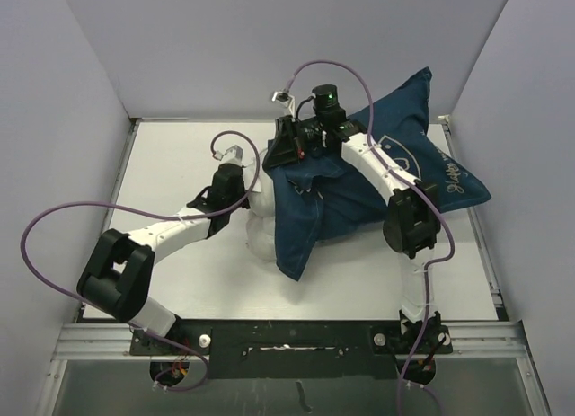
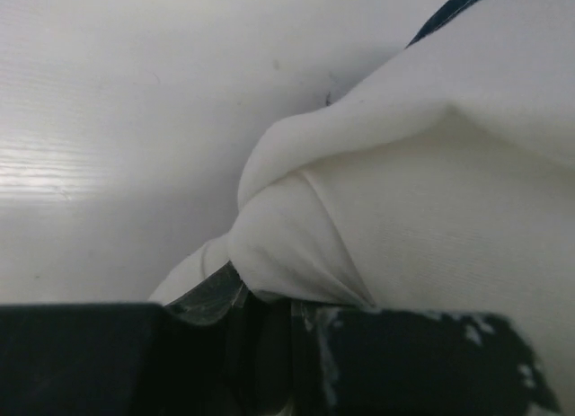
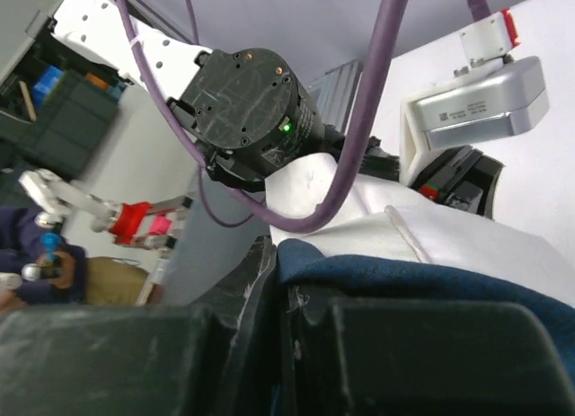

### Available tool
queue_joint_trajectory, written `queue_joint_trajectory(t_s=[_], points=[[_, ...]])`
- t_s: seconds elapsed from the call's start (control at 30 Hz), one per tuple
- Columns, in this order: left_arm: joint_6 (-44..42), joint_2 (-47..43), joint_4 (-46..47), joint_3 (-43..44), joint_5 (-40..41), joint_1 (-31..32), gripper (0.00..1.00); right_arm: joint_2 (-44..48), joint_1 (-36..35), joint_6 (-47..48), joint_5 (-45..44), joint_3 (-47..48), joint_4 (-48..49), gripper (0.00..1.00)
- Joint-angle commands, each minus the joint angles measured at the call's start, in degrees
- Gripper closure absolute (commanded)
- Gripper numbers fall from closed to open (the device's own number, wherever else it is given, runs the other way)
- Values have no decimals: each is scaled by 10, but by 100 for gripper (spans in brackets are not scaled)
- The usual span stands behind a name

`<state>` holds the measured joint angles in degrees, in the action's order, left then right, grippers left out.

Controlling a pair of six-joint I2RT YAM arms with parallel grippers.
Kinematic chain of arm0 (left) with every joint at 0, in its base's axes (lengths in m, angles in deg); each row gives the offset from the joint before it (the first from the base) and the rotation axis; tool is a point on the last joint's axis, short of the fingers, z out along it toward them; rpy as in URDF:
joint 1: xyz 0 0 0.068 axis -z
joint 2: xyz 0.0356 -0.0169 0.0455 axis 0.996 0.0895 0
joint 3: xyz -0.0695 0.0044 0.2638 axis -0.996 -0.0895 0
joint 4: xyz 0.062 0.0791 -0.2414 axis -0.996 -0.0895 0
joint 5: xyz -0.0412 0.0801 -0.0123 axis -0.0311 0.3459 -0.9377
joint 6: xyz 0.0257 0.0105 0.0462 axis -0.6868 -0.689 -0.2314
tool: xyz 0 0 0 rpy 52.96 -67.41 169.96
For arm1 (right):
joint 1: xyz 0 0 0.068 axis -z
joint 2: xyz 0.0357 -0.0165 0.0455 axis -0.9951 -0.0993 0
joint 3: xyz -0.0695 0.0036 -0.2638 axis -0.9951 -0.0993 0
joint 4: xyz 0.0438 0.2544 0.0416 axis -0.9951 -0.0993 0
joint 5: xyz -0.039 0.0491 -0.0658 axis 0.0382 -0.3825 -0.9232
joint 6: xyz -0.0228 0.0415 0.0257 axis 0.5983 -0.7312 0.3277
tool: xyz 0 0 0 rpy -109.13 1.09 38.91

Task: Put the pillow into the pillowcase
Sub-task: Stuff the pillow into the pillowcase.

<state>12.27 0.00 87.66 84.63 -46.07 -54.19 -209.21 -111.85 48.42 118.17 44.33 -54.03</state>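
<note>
Stuffing step, seemingly well along. One white pillow at the middle of the table, far part inside one navy whale-print pillowcase, near end bare. Left gripper pinched tight on a pillow corner; right gripper clamped on the pillowcase hem. Next, probably: push pillow deeper, draw hem nearer. Two grippers in all.

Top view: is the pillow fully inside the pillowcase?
No, a white end of the pillow bulges out of the pillowcase at its near left.
</note>
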Motion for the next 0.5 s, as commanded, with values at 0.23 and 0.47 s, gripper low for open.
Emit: queue_joint_trajectory(t_s=[0.23, 0.47], points=[[216, 62, 321, -27, -143, 4, 100, -4, -100, 331, -114, 126, -369, 100], [343, 39, 491, -119, -75, 2, 100, -37, 16, 192, -76, 86, -235, 100]])
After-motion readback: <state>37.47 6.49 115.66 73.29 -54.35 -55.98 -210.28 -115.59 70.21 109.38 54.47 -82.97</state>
